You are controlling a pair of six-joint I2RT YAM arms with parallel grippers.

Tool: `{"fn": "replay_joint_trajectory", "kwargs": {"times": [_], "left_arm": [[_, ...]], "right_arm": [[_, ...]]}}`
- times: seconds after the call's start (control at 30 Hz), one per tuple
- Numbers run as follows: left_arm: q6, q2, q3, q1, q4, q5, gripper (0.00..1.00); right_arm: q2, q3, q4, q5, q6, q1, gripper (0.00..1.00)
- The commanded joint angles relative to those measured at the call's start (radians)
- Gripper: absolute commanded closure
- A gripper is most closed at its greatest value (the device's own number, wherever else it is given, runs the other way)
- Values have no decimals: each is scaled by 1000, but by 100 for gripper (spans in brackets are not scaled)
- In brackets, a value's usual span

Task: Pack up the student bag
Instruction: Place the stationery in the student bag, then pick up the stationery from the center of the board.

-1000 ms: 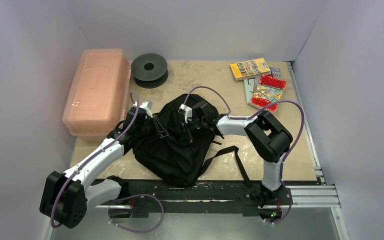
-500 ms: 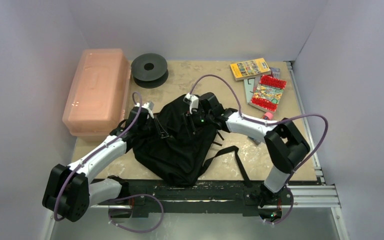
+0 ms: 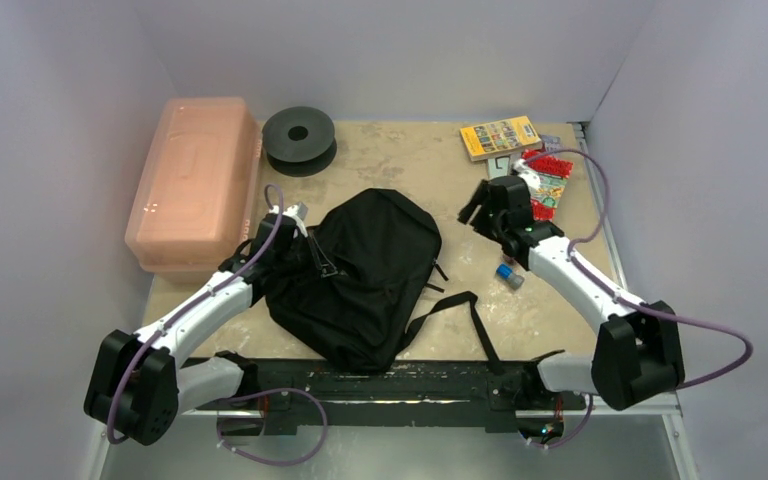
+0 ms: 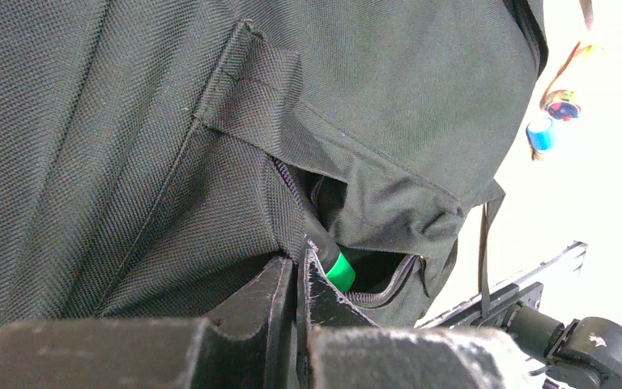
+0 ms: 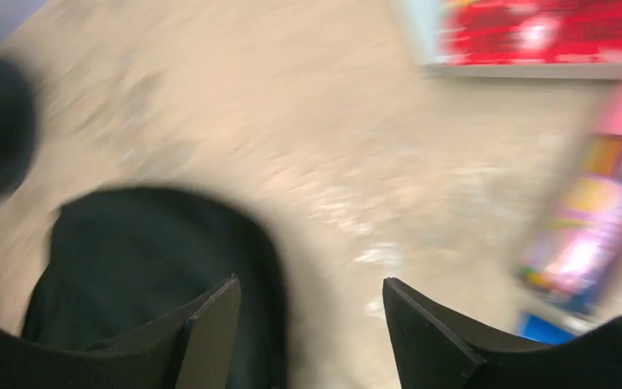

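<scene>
The student bag point(image 3: 370, 270), a soft black backpack, lies flat mid-table. My left gripper point(image 3: 303, 232) is at its left edge, shut on the fabric lip of a zip pocket point(image 4: 301, 253). Just past the jaws, a green-capped marker point(image 4: 340, 271) pokes out of the open pocket. My right gripper point(image 3: 478, 205) hangs open and empty above bare table, right of the bag. In the blurred right wrist view the gripper point(image 5: 312, 292) has the bag point(image 5: 154, 267) to its left.
A pink translucent box point(image 3: 195, 185) and a black spool point(image 3: 299, 135) stand at the back left. Books point(image 3: 500, 137) and a red-edged booklet point(image 3: 540, 185) lie at the back right. A small blue-capped tube point(image 3: 507, 275) lies beside the right forearm. Bag straps point(image 3: 460, 310) trail toward the front edge.
My right gripper has pulled out of the bag, swung right over the table and opened. The left gripper has kept its hold on the bag.
</scene>
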Motion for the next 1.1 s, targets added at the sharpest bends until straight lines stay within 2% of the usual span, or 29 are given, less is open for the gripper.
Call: {"fn": "replay_joint_trajectory", "kwargs": {"times": [0.0,0.1,0.23,0.5,0.63,0.77,0.83,0.97,1.07], "left_arm": [[18,-18,35,4,20,29,100],[15,-13,35,4,30,38,100],[18,-10,38,4,30,48,100],[17,-14,36,3,29,55,100],[16,-14,38,4,29,58,100],[16,-16,41,4,27,60,100],[16,-16,41,4,29,60,100],[16,-15,43,4,26,60,100],[16,-16,44,4,25,62,100]], "right_arm": [[-2,-17,-274,392,247,-114,30],[1,-78,-248,365,242,-220,27],[38,-118,-152,282,168,-297,25],[180,-103,-40,221,104,-362,25],[215,-69,-50,208,94,-369,28],[196,-85,-44,211,96,-370,47],[177,-92,-50,225,102,-370,59],[88,-105,-52,289,72,-370,72],[-50,-117,8,241,-32,-356,82]]}}
